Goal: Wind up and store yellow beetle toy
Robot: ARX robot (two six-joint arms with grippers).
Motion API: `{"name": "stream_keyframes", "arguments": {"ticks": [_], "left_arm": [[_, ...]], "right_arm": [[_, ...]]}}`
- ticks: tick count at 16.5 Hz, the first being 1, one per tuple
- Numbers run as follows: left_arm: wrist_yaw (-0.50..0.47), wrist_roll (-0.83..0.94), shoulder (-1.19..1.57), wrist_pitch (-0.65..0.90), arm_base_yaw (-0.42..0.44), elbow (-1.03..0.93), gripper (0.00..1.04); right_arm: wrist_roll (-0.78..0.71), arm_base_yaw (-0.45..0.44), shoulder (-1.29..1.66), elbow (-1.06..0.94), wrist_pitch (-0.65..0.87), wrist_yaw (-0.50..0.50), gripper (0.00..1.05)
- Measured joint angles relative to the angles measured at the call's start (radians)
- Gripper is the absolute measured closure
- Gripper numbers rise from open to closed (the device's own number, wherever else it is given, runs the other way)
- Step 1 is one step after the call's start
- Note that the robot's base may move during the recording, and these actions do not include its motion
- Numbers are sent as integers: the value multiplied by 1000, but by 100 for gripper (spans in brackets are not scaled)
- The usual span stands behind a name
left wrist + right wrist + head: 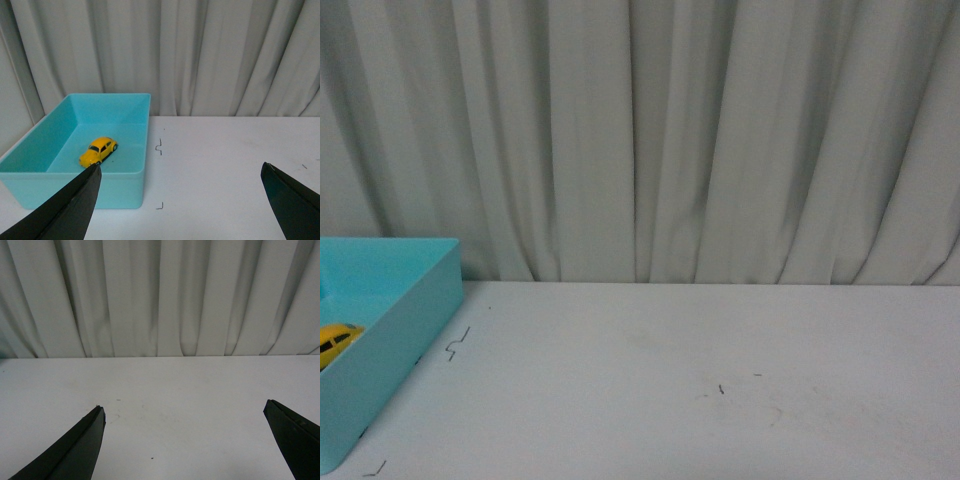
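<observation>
The yellow beetle toy (98, 151) rests on its wheels on the floor of a turquoise bin (142, 125). In the front view only part of the toy (336, 341) shows inside the bin (415, 310) at the far left. My left gripper (180, 167) is open and empty above the white table, off to the side of the bin and apart from the toy. My right gripper (184, 407) is open too, over bare table with nothing between its black fingers (80, 447). Neither arm shows in the front view.
A white table (700, 380) carries small black corner marks (456, 343) beside the bin. A pale pleated curtain (650, 140) hangs along the table's far edge.
</observation>
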Motion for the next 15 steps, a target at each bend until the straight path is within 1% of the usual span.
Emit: {"name": "stream_keyframes", "arguments": {"ticks": [15], "left_arm": [[0, 0, 0, 0, 0, 0, 7]], "right_arm": [[0, 0, 0, 0, 0, 0, 7]]}}
